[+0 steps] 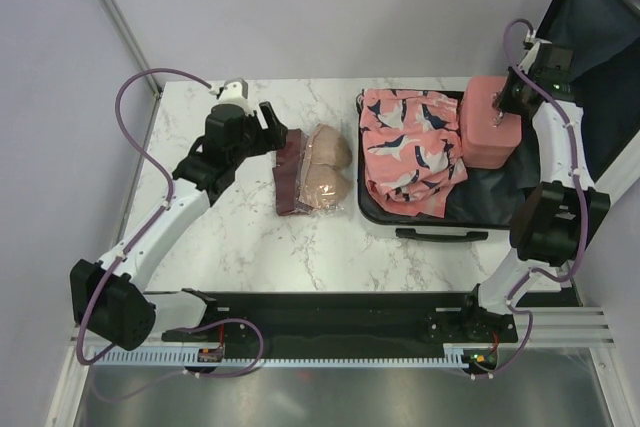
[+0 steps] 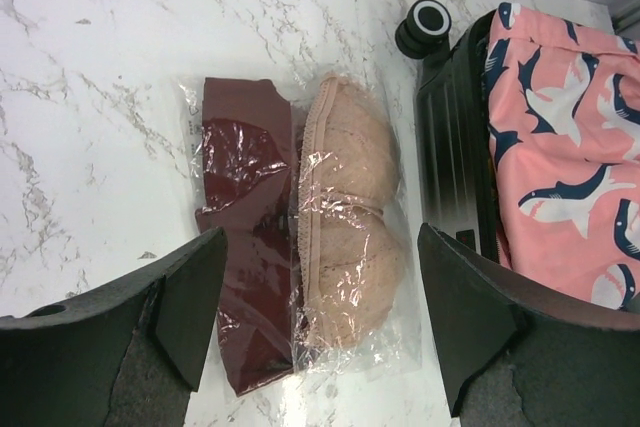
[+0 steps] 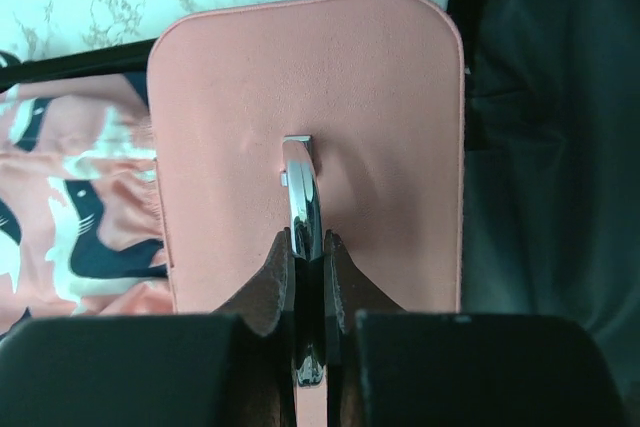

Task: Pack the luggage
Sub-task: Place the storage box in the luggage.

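The luggage (image 1: 420,217) lies open at the right of the table, its dark-lined lid (image 1: 600,57) raised at the far right. A pink shark-print garment (image 1: 405,147) lies in it; it also shows in the left wrist view (image 2: 570,147). My right gripper (image 3: 310,247) is shut on the metal handle (image 3: 302,187) of a small pink case (image 1: 488,127) over the luggage's right part. My left gripper (image 2: 320,317) is open above two plastic-wrapped garments, a maroon one (image 2: 240,237) and a beige one (image 2: 350,217), on the marble table (image 1: 220,237) left of the luggage.
A black luggage wheel (image 2: 425,25) sticks out at the far corner of the shell. The luggage handle (image 1: 440,234) lies along its near side. Grey walls and a metal post (image 1: 115,12) close in the table at the back and sides.
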Controlling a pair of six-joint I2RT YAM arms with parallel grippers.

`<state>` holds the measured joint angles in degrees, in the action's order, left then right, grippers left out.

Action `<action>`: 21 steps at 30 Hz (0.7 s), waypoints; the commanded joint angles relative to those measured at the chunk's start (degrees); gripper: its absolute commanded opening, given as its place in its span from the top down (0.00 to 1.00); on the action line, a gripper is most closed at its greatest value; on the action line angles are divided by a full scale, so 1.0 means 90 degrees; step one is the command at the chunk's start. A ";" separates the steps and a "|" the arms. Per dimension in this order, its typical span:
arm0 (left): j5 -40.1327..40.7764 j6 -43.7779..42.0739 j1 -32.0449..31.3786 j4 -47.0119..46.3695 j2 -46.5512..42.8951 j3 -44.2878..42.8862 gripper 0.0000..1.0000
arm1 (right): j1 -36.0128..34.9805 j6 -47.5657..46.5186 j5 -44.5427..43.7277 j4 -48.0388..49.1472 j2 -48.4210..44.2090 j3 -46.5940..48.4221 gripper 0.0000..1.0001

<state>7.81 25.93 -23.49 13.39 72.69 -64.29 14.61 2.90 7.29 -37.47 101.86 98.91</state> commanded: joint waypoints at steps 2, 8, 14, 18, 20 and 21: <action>0.0196 0.0107 0.0022 -0.0286 -0.0293 0.0210 0.17 | 0.0632 0.0225 -0.1367 0.0238 0.0469 0.0083 1.00; 0.0167 -0.0040 0.0031 -0.0296 -0.0244 0.0317 0.16 | 0.0408 -0.0008 -0.1805 0.0062 0.0625 0.0406 1.00; 0.0011 -0.0030 0.0080 -0.0403 -0.0069 0.0201 0.16 | -0.0070 -0.0466 -0.2487 0.0091 0.0625 0.0338 1.00; -0.0048 -0.0040 0.0100 -0.0433 0.0097 0.0035 0.16 | -0.0451 -0.0712 -0.2976 0.0150 0.0654 0.0513 1.00; -0.0097 -0.0049 0.0109 -0.0433 0.0156 -0.0043 0.16 | -0.0617 -0.0849 -0.3075 0.0179 0.0654 0.0611 1.00; -0.0116 -0.0059 0.0109 -0.0442 0.0176 -0.0073 0.16 | -0.0714 -0.0868 -0.3172 0.0228 0.0654 0.0601 1.00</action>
<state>7.31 25.93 -22.83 11.99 73.60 -62.04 8.91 -2.57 -13.28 -40.34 104.40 103.26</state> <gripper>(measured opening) 0.837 0.102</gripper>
